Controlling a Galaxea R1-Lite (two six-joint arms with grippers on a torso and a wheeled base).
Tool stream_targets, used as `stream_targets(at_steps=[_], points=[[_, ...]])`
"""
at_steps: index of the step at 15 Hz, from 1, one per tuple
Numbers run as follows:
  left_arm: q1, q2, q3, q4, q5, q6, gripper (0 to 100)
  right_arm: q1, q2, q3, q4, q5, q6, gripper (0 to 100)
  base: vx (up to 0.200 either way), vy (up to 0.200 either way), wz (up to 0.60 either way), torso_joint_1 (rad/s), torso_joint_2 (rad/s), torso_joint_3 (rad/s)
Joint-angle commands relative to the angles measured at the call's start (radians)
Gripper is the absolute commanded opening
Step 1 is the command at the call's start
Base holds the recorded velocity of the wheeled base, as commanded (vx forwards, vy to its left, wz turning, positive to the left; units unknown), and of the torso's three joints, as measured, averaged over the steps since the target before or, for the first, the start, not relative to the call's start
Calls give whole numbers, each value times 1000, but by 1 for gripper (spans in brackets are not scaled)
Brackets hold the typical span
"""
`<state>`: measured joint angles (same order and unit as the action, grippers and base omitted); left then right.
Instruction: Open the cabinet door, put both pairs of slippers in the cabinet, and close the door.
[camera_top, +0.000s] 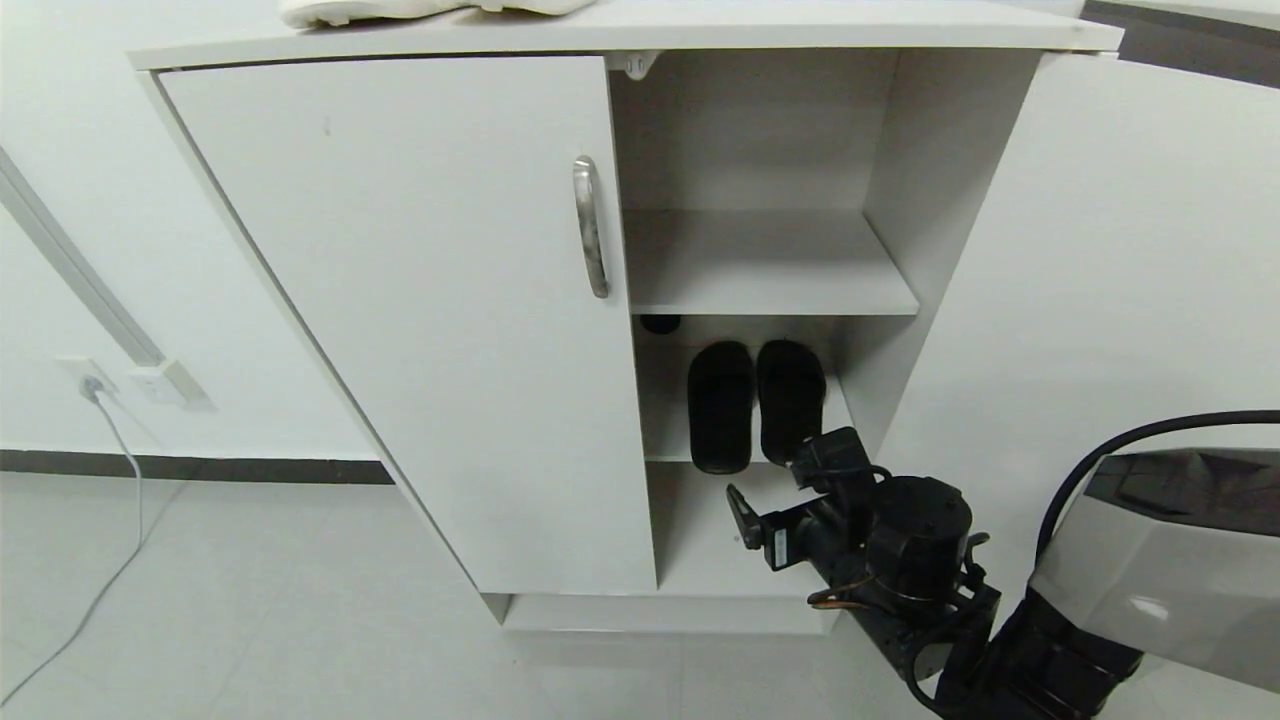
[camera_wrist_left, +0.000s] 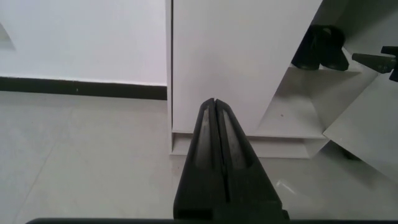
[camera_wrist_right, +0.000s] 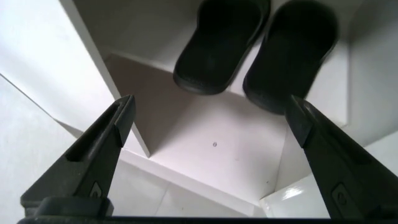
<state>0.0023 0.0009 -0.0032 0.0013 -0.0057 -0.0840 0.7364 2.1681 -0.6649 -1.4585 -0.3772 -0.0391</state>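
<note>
Cabinet: right door swung wide open, left door shut, its metal handle at the inner edge.

Black slippers are inside, on the middle shelf, side by side. Their near ends poke just past the shelf's front edge. Upper shelf is bare.

White slippers sit on top of the cabinet, over the shut door, partly cut off by the frame edge.

Right gripper hangs in the open half, just in front of and below the black pair, level with the bottom compartment. Fingers spread wide, holding nothing. From its wrist camera the black slippers sit above the gap between the fingers.

Left gripper is low over the floor, well apart from the cabinet, facing its base. Fingers pressed together, nothing between them.

Wall socket with a grey cable to the cabinet's left.
</note>
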Motion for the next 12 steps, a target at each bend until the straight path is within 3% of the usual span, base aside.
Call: stream_targets(at_steps=[1, 7, 12], points=[[1, 1, 0, 0, 0, 0, 0, 0, 6, 1, -2, 0, -1, 100, 0, 0, 0, -7, 2, 203], [1, 2, 0, -1, 3, -6, 0, 0, 6, 13, -11, 0, -1, 100, 0, 0, 0, 2, 2, 196], [1, 1, 0, -1, 9, -5, 0, 0, 6, 18, -11, 0, 1, 100, 0, 0, 0, 0, 0, 19]])
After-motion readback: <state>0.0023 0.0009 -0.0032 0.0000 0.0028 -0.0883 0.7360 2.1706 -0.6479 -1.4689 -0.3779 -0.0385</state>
